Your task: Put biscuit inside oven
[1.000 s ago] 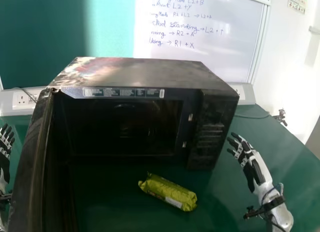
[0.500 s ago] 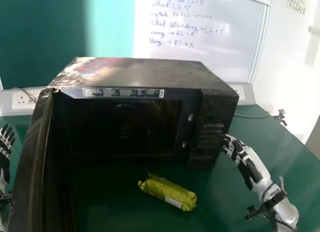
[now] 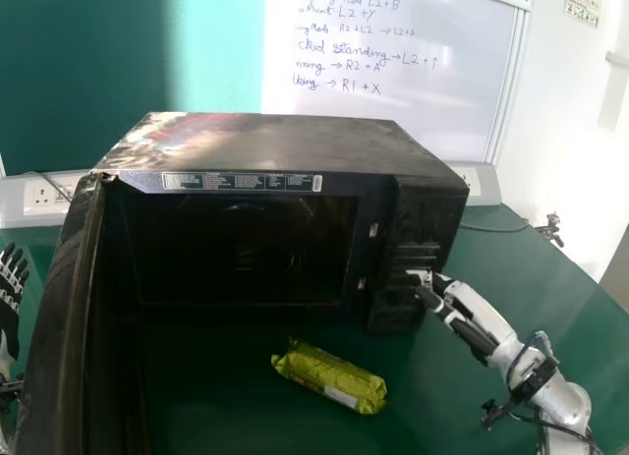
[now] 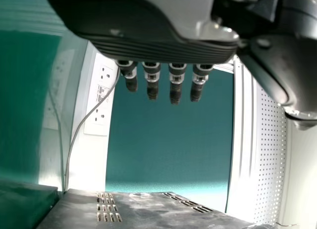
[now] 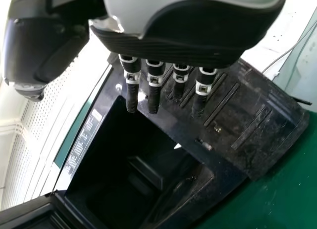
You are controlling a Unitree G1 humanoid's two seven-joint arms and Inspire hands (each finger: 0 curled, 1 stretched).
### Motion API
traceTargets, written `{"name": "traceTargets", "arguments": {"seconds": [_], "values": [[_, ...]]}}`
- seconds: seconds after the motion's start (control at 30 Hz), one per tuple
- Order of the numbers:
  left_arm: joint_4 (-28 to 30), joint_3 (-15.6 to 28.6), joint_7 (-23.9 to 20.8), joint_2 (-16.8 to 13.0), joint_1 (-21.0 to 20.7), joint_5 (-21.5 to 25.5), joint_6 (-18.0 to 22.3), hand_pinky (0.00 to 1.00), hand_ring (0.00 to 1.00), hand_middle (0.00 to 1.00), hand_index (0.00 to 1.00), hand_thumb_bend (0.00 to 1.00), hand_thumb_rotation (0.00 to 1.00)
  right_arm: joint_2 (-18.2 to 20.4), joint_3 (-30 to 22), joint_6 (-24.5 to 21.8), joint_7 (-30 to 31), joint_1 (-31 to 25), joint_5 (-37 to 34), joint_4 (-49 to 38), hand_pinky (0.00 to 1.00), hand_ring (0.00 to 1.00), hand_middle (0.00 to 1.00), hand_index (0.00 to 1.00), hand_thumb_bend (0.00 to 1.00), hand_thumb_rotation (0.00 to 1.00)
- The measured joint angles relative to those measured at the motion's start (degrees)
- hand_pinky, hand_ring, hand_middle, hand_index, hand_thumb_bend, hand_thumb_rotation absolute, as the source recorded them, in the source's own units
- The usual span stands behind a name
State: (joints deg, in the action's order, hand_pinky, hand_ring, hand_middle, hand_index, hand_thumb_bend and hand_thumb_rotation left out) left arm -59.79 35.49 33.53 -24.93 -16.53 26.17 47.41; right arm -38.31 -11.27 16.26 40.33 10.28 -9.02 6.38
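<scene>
The robot's right hand (image 3: 468,327) has swung in from beside the oven (image 3: 275,145) to its control panel (image 3: 408,241), fingers straight and thumb apart. The left hand (image 3: 8,322), also open, waits beyond the open door (image 3: 71,308). The green biscuit packet (image 3: 332,376) lies ungrasped on the surface (image 3: 531,308) before the oven; pickup and placing inside remain. A printed strip (image 3: 241,182) lines the oven's front, a pale label marks the packet, and handwriting covers the whiteboard (image 3: 393,116) behind.
</scene>
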Motion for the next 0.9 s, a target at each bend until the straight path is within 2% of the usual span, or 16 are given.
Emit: {"name": "traceTargets", "arguments": {"seconds": [0.3,0.6,0.9], "values": [[-0.12,0.15,-0.24,-0.02,-0.11,0.16,0.0,0.76,0.79,0.78,0.81,0.77,0.7,-2.17,2.36,1.01,0.4,3.0,4.67,0.6,0.89,0.9,0.89,0.87,0.98,0.36],[-0.23,0.15,-0.24,-0.06,-0.12,0.16,0.0,0.75,0.79,0.77,0.81,0.78,0.69,-4.92,4.7,1.57,-1.89,5.02,13.75,-1.06,0.79,0.89,0.92,0.91,1.0,0.54],[0.01,0.15,-0.38,-0.01,-0.08,0.18,0.05,0.75,0.78,0.77,0.8,0.78,0.68,-7.6,7.07,1.06,-2.54,6.96,19.14,-3.71,0.81,0.93,0.95,0.95,1.0,0.59]]}}
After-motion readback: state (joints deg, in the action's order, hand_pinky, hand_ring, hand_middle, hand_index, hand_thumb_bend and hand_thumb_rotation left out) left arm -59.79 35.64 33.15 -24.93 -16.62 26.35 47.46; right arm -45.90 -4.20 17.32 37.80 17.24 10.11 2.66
